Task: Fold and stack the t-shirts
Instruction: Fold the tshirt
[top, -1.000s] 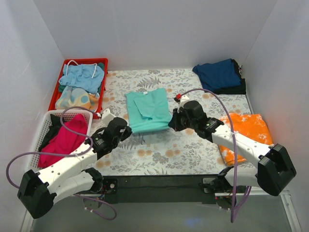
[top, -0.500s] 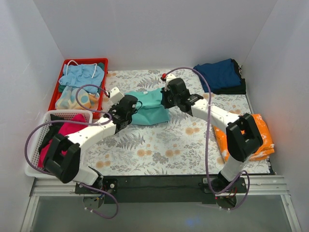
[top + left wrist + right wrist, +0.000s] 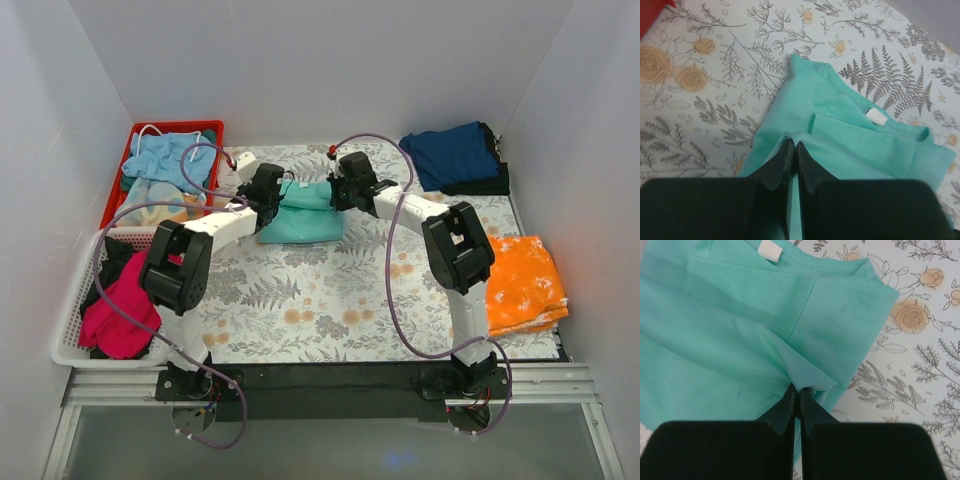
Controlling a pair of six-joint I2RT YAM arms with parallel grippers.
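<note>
The teal-green t-shirt (image 3: 305, 215) lies folded over itself at the far middle of the flowered tablecloth. My left gripper (image 3: 272, 192) is shut on its left hem and my right gripper (image 3: 338, 194) is shut on its right hem, both near the collar end. In the left wrist view the fingertips (image 3: 785, 152) pinch a ridge of teal cloth (image 3: 865, 145), with the white neck label (image 3: 875, 116) beyond. In the right wrist view the gripper (image 3: 797, 392) pinches a fold of teal cloth (image 3: 750, 325). A navy blue t-shirt (image 3: 452, 153) lies folded at the far right. An orange-and-white t-shirt (image 3: 515, 280) lies at the right edge.
A red crate (image 3: 129, 158) of light blue and mottled clothes stands at the far left. A white basket (image 3: 73, 290) at the near left holds a magenta t-shirt (image 3: 125, 300). White walls close in three sides.
Both grippers have carried the shirt's near hem away from the arms and up over the collar end, folding the teal shirt in half. Both arms now reach far across the table.
</note>
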